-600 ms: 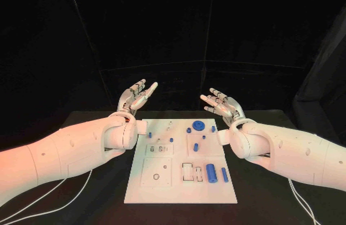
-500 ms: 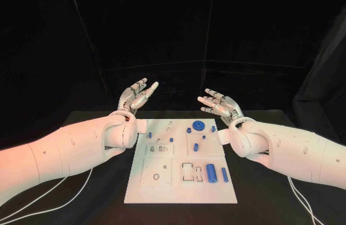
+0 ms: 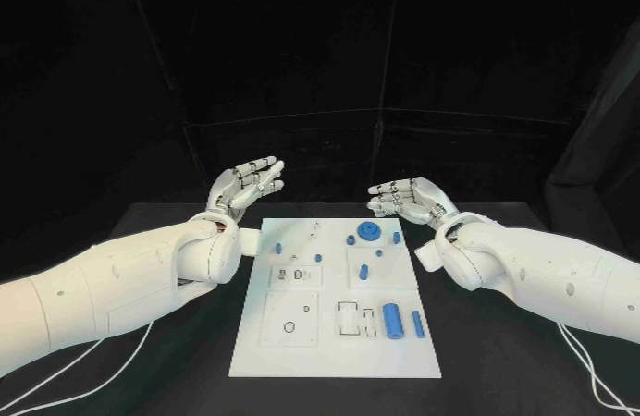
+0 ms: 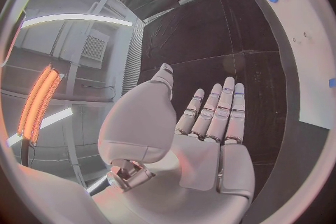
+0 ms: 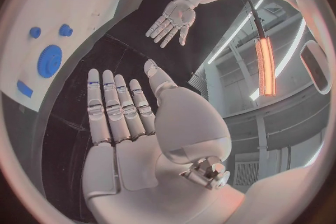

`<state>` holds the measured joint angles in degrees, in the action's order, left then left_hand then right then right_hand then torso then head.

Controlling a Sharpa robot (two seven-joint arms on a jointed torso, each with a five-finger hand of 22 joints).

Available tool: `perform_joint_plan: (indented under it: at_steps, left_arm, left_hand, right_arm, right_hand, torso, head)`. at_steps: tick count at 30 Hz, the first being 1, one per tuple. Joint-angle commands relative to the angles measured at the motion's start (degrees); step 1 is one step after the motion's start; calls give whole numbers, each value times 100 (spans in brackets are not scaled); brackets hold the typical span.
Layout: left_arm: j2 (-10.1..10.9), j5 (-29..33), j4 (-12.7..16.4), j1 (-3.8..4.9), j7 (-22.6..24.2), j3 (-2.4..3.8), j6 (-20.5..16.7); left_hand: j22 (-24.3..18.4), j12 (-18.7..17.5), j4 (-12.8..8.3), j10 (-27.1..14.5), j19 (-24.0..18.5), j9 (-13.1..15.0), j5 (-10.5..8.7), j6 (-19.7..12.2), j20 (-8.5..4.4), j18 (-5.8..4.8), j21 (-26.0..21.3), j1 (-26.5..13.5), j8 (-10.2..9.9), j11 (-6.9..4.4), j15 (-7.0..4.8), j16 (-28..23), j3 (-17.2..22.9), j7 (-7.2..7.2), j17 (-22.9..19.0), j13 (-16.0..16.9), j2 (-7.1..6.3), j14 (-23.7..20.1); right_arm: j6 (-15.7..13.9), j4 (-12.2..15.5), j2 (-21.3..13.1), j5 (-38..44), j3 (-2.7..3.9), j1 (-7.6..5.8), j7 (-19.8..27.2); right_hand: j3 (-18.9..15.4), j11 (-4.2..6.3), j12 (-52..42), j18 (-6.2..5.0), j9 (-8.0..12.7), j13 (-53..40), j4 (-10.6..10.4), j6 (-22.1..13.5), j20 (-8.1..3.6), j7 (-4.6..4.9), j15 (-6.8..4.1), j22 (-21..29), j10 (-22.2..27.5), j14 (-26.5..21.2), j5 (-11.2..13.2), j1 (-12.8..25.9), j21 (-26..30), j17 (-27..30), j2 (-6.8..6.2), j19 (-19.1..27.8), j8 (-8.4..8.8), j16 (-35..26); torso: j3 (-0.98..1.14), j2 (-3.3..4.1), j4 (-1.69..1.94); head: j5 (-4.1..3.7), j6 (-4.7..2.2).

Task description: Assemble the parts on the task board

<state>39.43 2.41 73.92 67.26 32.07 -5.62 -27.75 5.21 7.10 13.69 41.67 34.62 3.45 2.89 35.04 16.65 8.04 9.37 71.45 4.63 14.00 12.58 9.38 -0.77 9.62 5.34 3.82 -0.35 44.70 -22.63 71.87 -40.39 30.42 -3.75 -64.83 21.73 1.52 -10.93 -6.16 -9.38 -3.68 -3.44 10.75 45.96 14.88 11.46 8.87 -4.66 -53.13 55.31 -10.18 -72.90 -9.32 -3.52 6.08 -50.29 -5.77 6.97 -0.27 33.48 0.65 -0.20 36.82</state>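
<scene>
The white task board lies in the middle of the black table. On it sit small blue parts: a round disc near the far edge, a thick cylinder and a thin peg at the near right. My left hand hovers beyond the board's far left corner, open, fingers straight and empty. My right hand hovers past the far right corner, palm facing inward, holding nothing. The disc also shows in the right wrist view.
White cables trail over the table at the near left and near right. The black table extends on both sides of the board, with a dark curtain behind.
Both hands have shifted slightly near the table's far edge. The right hand has turned flatter, palm facing inward. The parts on the board have not moved.
</scene>
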Motion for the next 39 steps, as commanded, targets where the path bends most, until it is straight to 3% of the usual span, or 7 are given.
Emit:
perform_joint_plan:
  at_steps: [1,7,13,19,26,31,39]
  left_arm:
    - [68,-165,103,7,196,10,290]
    - [208,-445,301,-1,112,9,542]
    - [411,-798,602,-6,-10,8,785]
    - [601,-911,928,-10,-73,8,905]
    - [730,-889,1298,-13,-103,6,961]
    - [793,-777,1413,-11,-96,7,1010]
    - [860,-633,1492,-7,-98,7,1050]
  left_hand:
    - [64,203,-154,651,611,82,8,992,-21,166,206,94,202,-104,-161,163,-28,590,42,31,95,496]
    - [78,359,-386,1481,1451,81,10,1781,-179,263,414,157,328,-348,-445,370,-96,399,135,36,276,1449]
    - [54,378,-559,2099,2153,60,15,2191,-429,264,510,206,352,-558,-696,509,-115,224,400,86,375,2223]
    - [23,295,-675,2388,2572,51,17,2367,-570,263,533,234,313,-668,-834,584,-119,131,674,128,422,2656]
    - [-2,236,-713,2427,2641,50,18,2398,-589,255,504,238,283,-677,-848,552,-119,120,755,134,435,2687]
    - [-29,172,-754,2412,2653,45,17,2386,-585,252,463,241,244,-662,-838,510,-130,135,807,131,416,2674]
    - [-43,146,-771,2408,2654,44,17,2383,-581,250,441,240,226,-656,-832,486,-134,141,830,130,415,2661]
  right_arm:
    - [-189,24,-41,1051,7,-52,-117]
    - [-115,20,-94,1773,11,-181,-382]
    - [203,16,-82,2967,12,-407,-977]
    - [472,35,1,4084,16,-550,-1541]
    - [650,-15,179,5341,21,-646,-2053]
    - [730,4,270,6052,24,-702,-2201]
    - [817,78,314,6428,26,-735,-2322]
  right_hand:
    - [106,163,19,-121,-8,-9,246,855,-189,116,-219,-2,-819,939,31,-167,-216,-27,34,-662,27,10]
    - [353,347,2,-123,-27,-25,565,1221,-440,-14,-445,-93,-1339,1519,41,-334,-479,-113,36,-1093,-4,114]
    - [467,496,56,-108,-22,-33,578,1452,-703,-131,-674,-319,-1714,2177,52,-421,-941,-289,-126,-1557,20,301]
    - [473,618,142,-113,-16,-43,563,1561,-939,-211,-886,-641,-1911,2989,-13,-375,-1550,-605,-265,-2077,87,701]
    - [516,644,260,-90,-9,-35,560,1562,-1041,-231,-958,-917,-1848,3121,-33,-187,-2031,-1086,-381,-2263,199,1384]
    - [520,598,251,-90,-5,-21,530,1438,-1030,-252,-929,-1013,-1513,3119,-1,-61,-2189,-1275,-480,-2227,217,1606]
    - [666,624,233,-95,-11,-26,519,1379,-1035,-269,-959,-1367,-1391,3101,13,34,-2792,-1908,-525,-2327,210,2645]
  torso:
    - [14,120,28]
    - [12,226,56]
    - [-7,375,85]
    - [-2,495,127]
    - [1,635,175]
    - [-1,729,183]
    - [-5,799,187]
  head:
    - [-20,-39]
    - [-17,-50]
    - [-59,-79]
    - [-95,-84]
    - [-141,-120]
    - [-194,-172]
    - [-228,-150]
